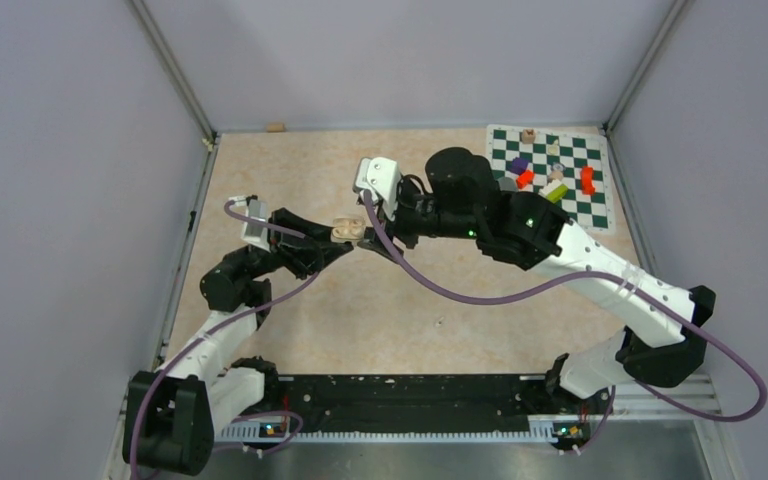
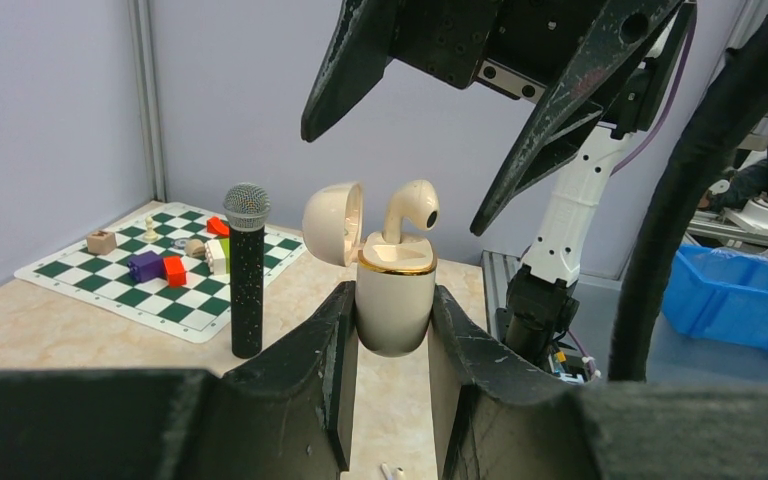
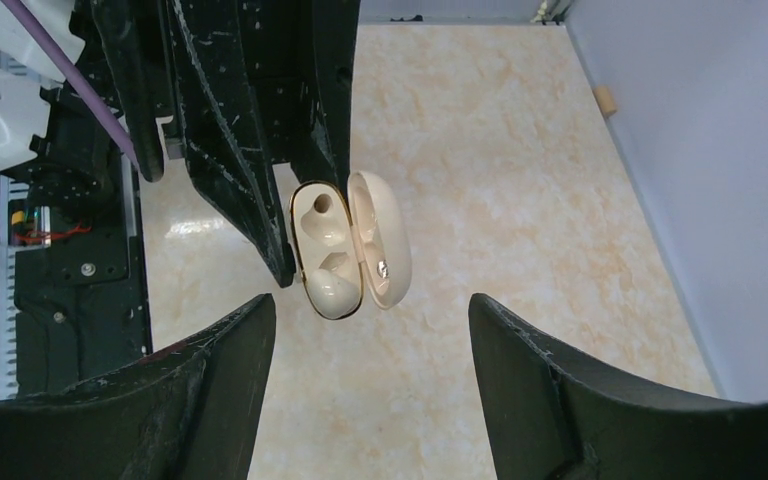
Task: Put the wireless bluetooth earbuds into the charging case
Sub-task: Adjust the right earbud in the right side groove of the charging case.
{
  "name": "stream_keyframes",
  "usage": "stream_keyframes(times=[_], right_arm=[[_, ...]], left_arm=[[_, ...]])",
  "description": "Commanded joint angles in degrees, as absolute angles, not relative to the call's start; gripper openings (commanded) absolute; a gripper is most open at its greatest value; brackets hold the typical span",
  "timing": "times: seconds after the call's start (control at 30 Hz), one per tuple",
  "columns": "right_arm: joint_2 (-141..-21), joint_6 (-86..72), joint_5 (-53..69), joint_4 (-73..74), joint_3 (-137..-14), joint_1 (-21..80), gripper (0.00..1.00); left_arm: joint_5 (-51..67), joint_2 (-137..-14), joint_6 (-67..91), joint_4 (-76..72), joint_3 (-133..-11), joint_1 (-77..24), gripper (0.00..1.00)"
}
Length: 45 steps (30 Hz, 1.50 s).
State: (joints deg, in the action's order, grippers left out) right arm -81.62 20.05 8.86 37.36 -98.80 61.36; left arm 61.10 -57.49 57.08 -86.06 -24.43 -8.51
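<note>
The earbud [image 2: 410, 208] should be pushed softly straight down until it sits low in its hole, so the charging case [image 2: 393, 320] is not tipped. The case is held tight in the left hand [image 2: 392, 298], over the table. The right hand [image 3: 368, 300] is spread wide above it, and nothing is held in it. The case is cream with a gold rim, and its lid [image 2: 335, 222] is open. One cream bud is seen sticking up. The other hole [image 3: 321, 205] is empty.
</note>
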Motion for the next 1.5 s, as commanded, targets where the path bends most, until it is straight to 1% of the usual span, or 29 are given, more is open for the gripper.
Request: stream_keyframes(times=[0.0, 0.43, 0.8, 0.97, 1.47], right_arm=[[-81.78, 18.62, 7.52, 35.44, -102.28, 61.01, 0.70], [-83.49, 16.95, 2.89, 33.63, -103.26, 61.00, 0.69], [-84.14, 16.17, 8.14, 36.17, -106.28, 61.04, 0.69], [-83.30, 16.82, 8.30, 36.23, -105.62, 61.04, 0.69], [-82.77, 20.23, 3.48, 34.24, -102.15, 61.03, 0.68]], left_arm=[[60.79, -56.54, 57.13, -88.70, -24.79, -8.44, 0.00], [60.94, -56.44, 56.79, -88.59, -24.61, -8.44, 0.00], [60.96, -56.46, 56.60, -88.33, -24.61, -8.44, 0.00], [60.98, -56.35, 56.60, -88.41, -24.61, -8.44, 0.00], [61.07, -56.20, 56.95, -88.39, -24.78, -8.44, 0.00]])
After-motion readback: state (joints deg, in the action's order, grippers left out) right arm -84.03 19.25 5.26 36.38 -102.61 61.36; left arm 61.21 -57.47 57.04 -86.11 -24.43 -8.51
